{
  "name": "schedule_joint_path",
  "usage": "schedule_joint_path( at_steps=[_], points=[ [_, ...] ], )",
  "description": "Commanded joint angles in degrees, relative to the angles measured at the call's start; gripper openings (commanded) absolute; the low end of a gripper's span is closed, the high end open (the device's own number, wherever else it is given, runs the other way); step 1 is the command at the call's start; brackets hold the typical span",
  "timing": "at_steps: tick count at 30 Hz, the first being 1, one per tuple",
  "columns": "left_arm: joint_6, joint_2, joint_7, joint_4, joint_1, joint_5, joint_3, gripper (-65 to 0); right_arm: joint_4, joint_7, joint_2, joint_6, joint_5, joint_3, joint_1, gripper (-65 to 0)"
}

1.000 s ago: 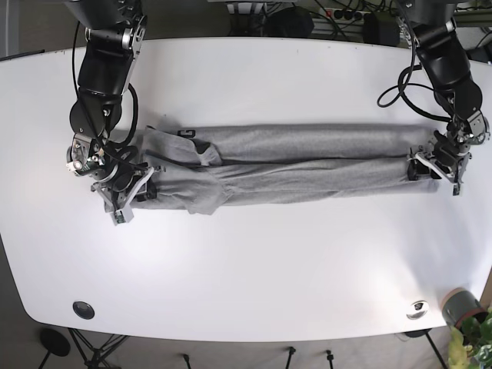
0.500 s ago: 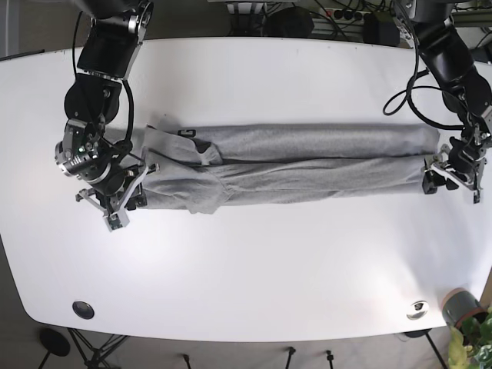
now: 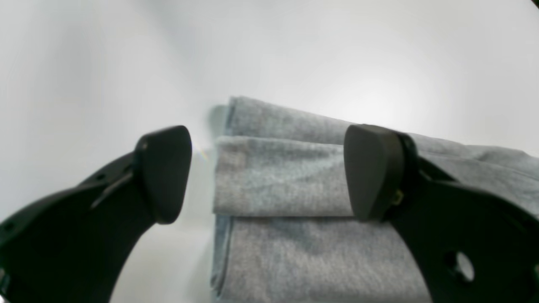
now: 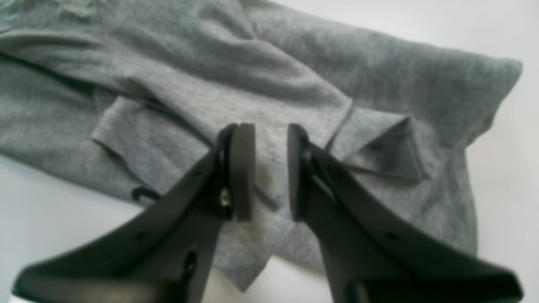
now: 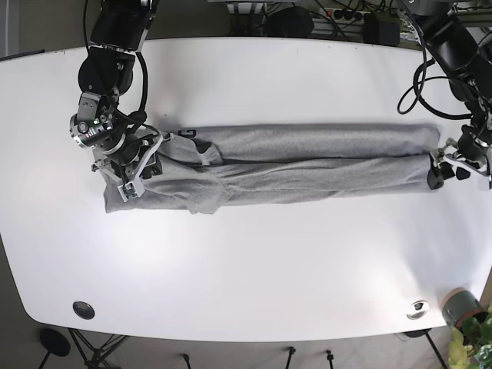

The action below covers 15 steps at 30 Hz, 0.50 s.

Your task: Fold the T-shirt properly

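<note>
The grey T-shirt (image 5: 307, 161) lies folded into a long narrow strip across the white table (image 5: 254, 261). My left gripper (image 5: 444, 173) hovers just off the strip's right end. In the left wrist view it is open (image 3: 267, 172), its fingers wide apart, and the layered end of the T-shirt (image 3: 286, 252) lies on the table beyond them. My right gripper (image 5: 132, 181) hangs over the strip's left end. Its pads (image 4: 243, 168) are almost together with a slim gap and nothing in it. Below them the T-shirt (image 4: 379, 84) lies rumpled, with a sleeve fold.
A potted plant (image 5: 463, 310) stands at the table's front right corner, beside a small silver fitting (image 5: 417, 309). A black round insert (image 5: 83, 310) sits at the front left. Cables hang behind the far edge.
The left gripper drew back to the right, off the shirt's end. The right gripper rose from the strip's left tip towards the far side. The tip now lies flat.
</note>
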Motion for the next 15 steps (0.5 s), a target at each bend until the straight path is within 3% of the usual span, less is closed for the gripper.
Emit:
schedule_joint_path(
  at_steps=[1,15],
  points=[
    [-0.24,-1.61,-1.13,-1.71,-0.97,-1.00,-0.17,-11.7,-0.12,1.17,0.31,-0.03,0.71,0.11,0.90,-52.0],
    [-0.33,-2.58,-1.31,-10.94,-0.79,-1.17,2.82,-11.7,-0.39,1.26,-0.04,-0.03,0.71,0.11,0.90,-52.0]
  ],
)
